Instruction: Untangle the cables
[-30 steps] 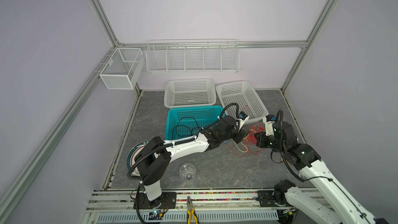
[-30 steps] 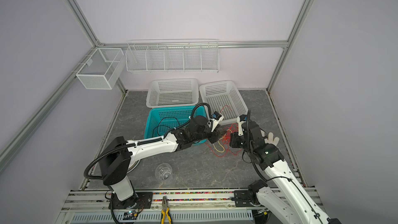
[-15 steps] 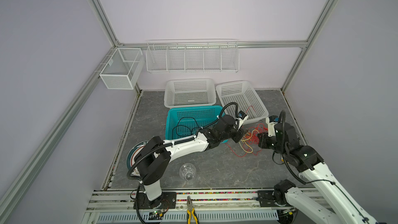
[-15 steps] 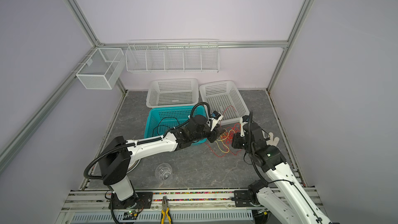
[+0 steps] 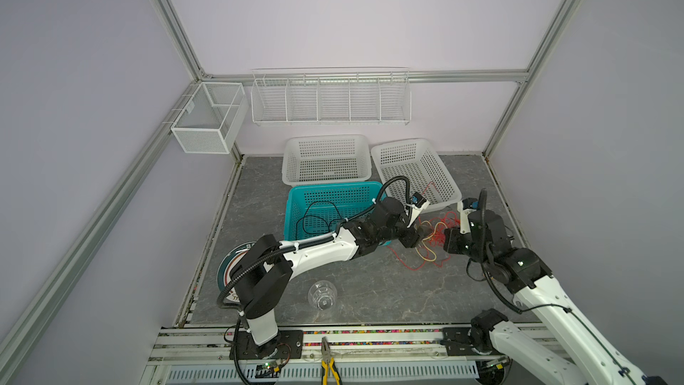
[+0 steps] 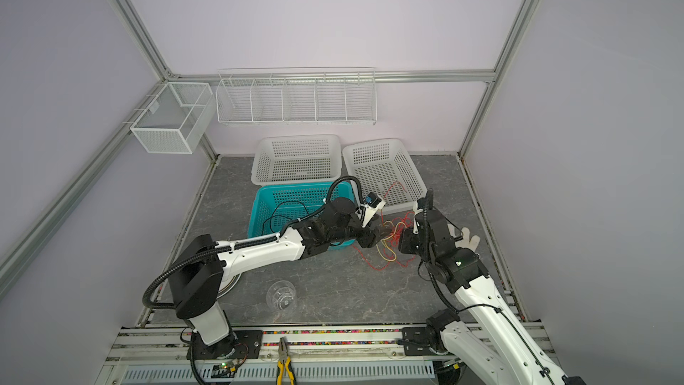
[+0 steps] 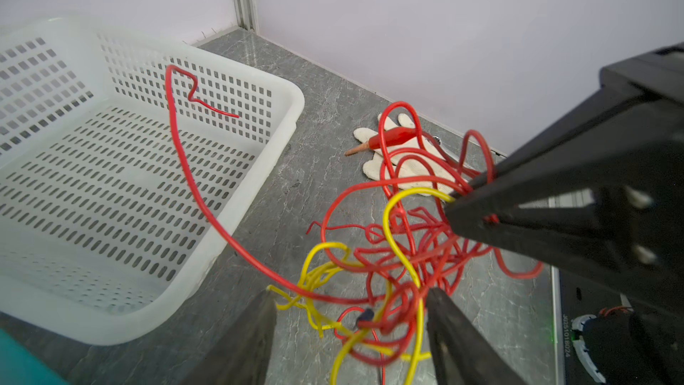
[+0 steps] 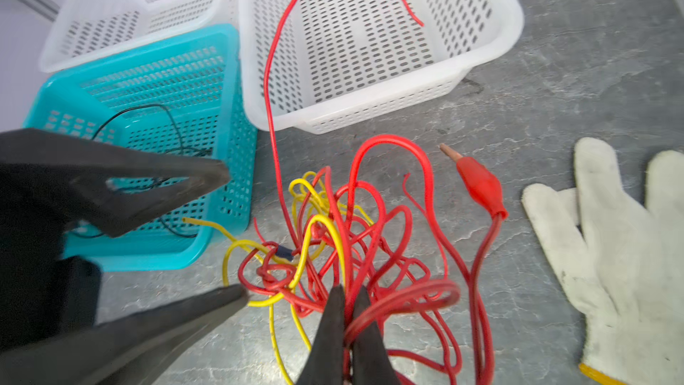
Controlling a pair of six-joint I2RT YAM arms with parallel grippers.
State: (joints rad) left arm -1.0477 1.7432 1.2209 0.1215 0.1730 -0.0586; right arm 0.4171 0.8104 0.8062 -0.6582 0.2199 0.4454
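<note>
Right gripper (image 8: 349,292) is clamped tight on a red strand (image 8: 407,300) at the near edge of the cables (image 8: 333,238); that knot of red and yellow wire lies on the grey floor (image 8: 555,87), just in front of the white basket (image 8: 512,31) and beside the teal basket (image 8: 237,135); left gripper (image 7: 349,296) has its jaws spread wide, straddling the tangle, wires running between the fingers but nothing pinched; in both top views the two grippers face each other across the knot; one loose red end (image 7: 173,124) arches up over the white basket's rim; a black cable (image 8: 185,150) lies inside the teal one; a red clip (image 8: 479,183) rests on the floor between the tangle and a white glove (image 8: 622,253).
</note>
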